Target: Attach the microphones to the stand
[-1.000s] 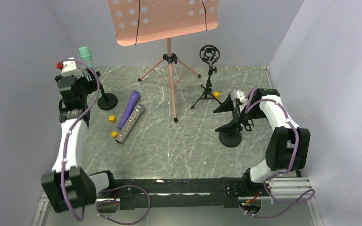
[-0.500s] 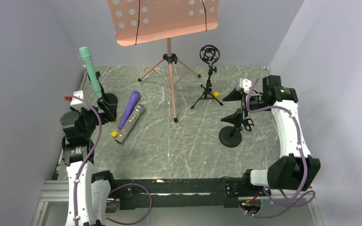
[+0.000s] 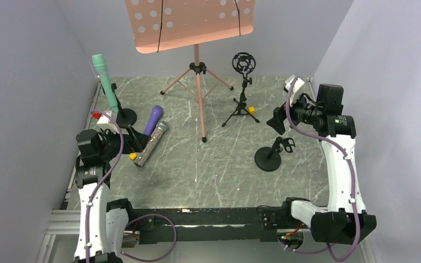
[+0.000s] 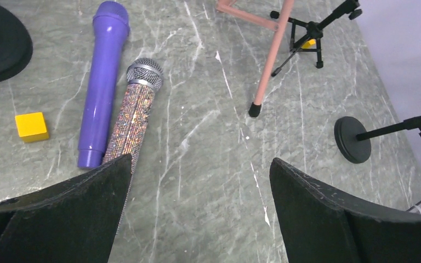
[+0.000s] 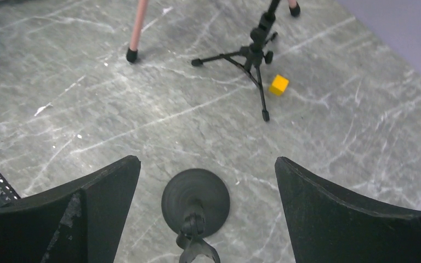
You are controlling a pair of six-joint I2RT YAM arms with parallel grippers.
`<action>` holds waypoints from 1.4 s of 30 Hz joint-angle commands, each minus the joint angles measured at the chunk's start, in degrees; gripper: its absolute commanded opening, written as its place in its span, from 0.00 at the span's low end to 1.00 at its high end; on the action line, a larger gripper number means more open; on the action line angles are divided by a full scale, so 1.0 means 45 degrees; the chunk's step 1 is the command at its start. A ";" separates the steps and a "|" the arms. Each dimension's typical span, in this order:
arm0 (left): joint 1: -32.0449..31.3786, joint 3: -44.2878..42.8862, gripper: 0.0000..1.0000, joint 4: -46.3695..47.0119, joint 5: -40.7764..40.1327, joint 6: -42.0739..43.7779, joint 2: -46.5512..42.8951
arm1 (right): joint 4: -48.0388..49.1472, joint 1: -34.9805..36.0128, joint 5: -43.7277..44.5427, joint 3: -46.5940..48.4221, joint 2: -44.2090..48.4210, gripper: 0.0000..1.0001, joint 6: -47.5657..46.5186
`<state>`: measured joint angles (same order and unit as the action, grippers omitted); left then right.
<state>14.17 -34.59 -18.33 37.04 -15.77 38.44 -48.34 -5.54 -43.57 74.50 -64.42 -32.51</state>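
Left wrist view shows your left pincer [image 4: 200, 164], wide apart and empty, over the glittery silver microphone [image 4: 134, 112]. It lies on the grey marbled counter [image 4: 208, 126] beside the purple plastic microphone [image 4: 102, 82], long axes parallel, heads pointing away from you. Since the mint green microphone [image 3: 104, 79] is already mounted, you likely lower next and pinch the silver barrel. Your right pincer [image 5: 208, 161] gapes empty above the black round-based stand [image 5: 195, 197].

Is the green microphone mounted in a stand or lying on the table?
Mounted: the green microphone rises tilted, head up, from the round-base stand at far left.
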 commanded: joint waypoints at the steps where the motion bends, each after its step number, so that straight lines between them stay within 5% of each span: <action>1: -0.0005 -0.0051 0.99 0.0381 0.0859 0.0159 -0.0182 | -0.0405 -0.0009 0.1767 0.0004 0.0126 1.00 0.0194; 9: -0.0359 -0.0206 0.99 -0.0117 0.0796 0.0239 0.0208 | -0.3050 0.0643 0.3435 0.1270 -0.0844 1.00 -0.2184; 16: -0.0464 -0.0300 0.99 -0.0300 0.0610 0.0327 0.0241 | -0.4466 0.3096 0.5636 0.1661 -0.1546 0.97 -0.2883; 30: -0.0553 -0.0361 0.99 -0.0517 0.0153 0.0469 0.0036 | -0.4885 0.4024 0.8455 0.0150 -0.2149 0.66 -0.2626; 42: -0.0552 -0.0380 0.99 -0.0566 0.0129 0.0498 -0.0028 | -0.4832 0.4022 0.8518 -0.0032 -0.2378 0.47 -0.2521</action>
<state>11.90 -34.57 -21.34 37.67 -14.24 38.96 -69.56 12.32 -6.48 74.37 -74.43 -44.82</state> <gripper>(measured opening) 0.993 0.505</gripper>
